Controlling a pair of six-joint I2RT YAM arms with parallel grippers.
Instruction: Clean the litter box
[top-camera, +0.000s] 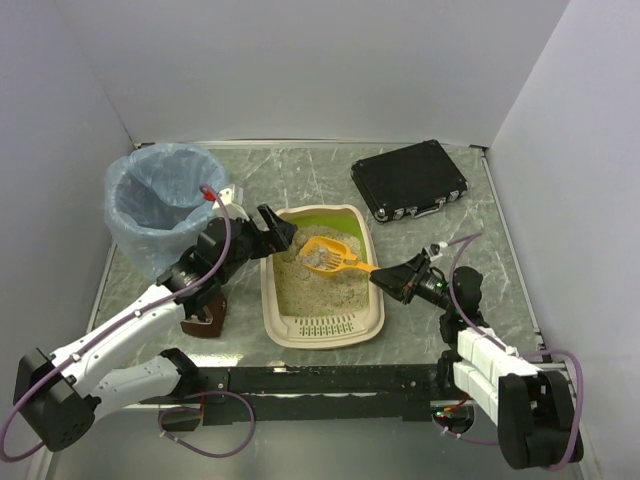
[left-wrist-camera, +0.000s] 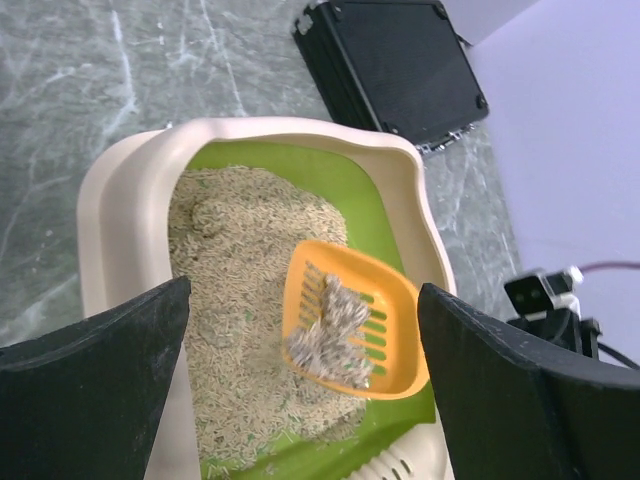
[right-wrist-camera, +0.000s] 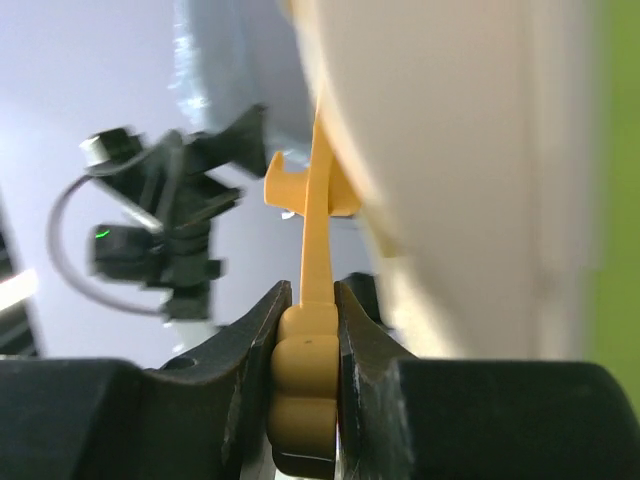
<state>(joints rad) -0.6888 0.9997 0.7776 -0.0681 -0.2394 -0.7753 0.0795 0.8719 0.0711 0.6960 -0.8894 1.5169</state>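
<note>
The litter box (top-camera: 272, 300) is a beige tray with a green inner wall, sandy granules and a slotted grille at its near end, in the middle of the table. My right gripper (top-camera: 385, 281) is shut on the handle (right-wrist-camera: 305, 370) of an orange slotted scoop (top-camera: 331, 257). The scoop is held over the granules with a grey clump (top-camera: 320, 261) in it. My left gripper (top-camera: 281, 233) is open and empty, above the box's far left corner. In the left wrist view the box rim (left-wrist-camera: 120, 190), the scoop (left-wrist-camera: 390, 300) and the clump (left-wrist-camera: 335, 325) show between my fingers (left-wrist-camera: 100, 380).
A round bin with a blue bag (top-camera: 160, 205) stands at the far left. A black case (top-camera: 410, 180) lies at the far right and also shows in the left wrist view (left-wrist-camera: 400, 60). A brown object (top-camera: 205, 315) sits beside the left arm.
</note>
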